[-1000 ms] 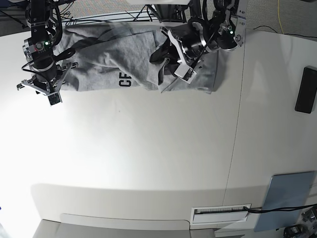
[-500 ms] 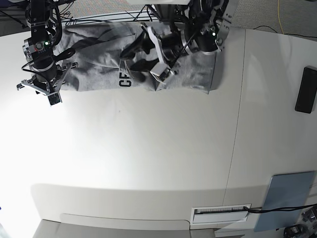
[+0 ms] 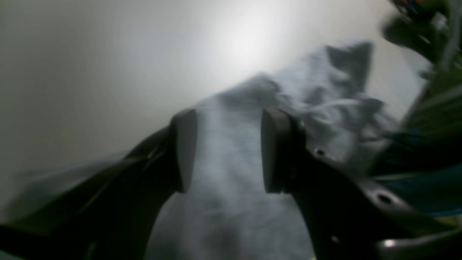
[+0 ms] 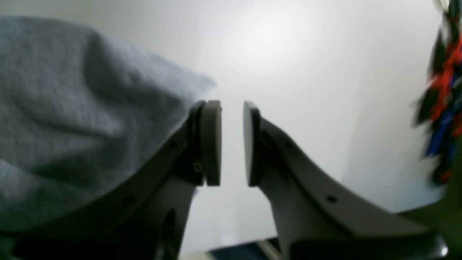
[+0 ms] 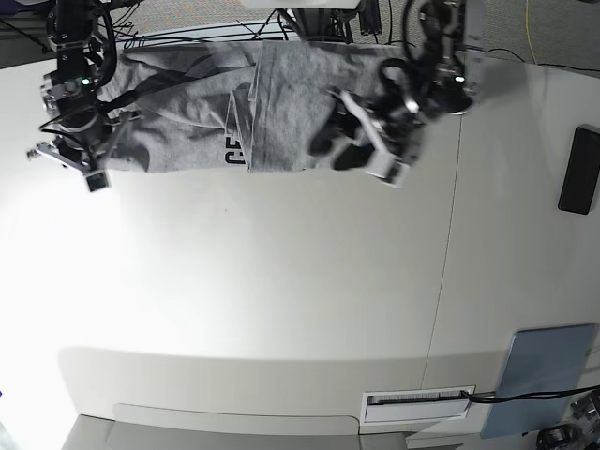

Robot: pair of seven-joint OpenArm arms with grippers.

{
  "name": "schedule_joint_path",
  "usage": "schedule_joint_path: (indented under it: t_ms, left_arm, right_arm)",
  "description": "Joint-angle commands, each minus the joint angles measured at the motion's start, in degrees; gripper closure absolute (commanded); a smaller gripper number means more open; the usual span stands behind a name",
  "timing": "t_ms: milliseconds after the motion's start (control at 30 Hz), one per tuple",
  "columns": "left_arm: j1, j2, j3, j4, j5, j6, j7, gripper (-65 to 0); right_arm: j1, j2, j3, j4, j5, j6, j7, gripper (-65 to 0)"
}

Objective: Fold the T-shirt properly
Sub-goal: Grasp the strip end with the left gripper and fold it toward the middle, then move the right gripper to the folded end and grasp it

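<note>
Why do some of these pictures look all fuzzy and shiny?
Left wrist view: the T-shirt is smeared with blur. Right wrist view: glare whitens the table, and the cables at the right edge are blurred. Base view: the left end effector is blurred.

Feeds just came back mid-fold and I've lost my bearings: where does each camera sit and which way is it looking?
Base: high overhead, looking down on the table; both arms and the T-shirt show.
Left wrist: behind the left gripper, facing over its open jaws onto the shirt.
Right wrist: behind the right gripper, jaws slightly apart over bare table at the shirt's edge.
All three views share the grey shirt.
</note>
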State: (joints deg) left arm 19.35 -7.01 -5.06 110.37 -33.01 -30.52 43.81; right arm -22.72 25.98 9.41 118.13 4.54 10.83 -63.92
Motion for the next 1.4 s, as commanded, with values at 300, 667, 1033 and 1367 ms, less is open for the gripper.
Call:
schedule_joint_path:
  t_ms: [300, 667, 1033, 1367]
  left_arm:
    - [1.75, -4.42, -5.84, 1.03, -7.76, -3.23, 0.33, -29.6]
    - [1.75, -4.26, -5.57, 1.03, -13.27, -7.13, 0.33, -29.6]
    - [1.73, -4.26, -5.57, 1.03, -15.69, -9.25, 0.31, -29.6]
    - [1.73, -4.26, -5.57, 1.03, -16.74, -9.48, 0.31, -29.6]
  right_arm:
    - [-3.76, 5.22, 21.77, 0.66, 33.42, 9.81, -7.17, -11.4]
    - [-5.4, 5.29, 22.16, -10.82, 48.5, 18.12, -7.39, -11.4]
    - [-8.81, 5.29, 22.16, -10.99, 39.98, 18.1, -3.78, -39.3]
    - [-8.22, 4.98, 22.14, -11.52, 42.99, 17.22, -3.23, -39.2]
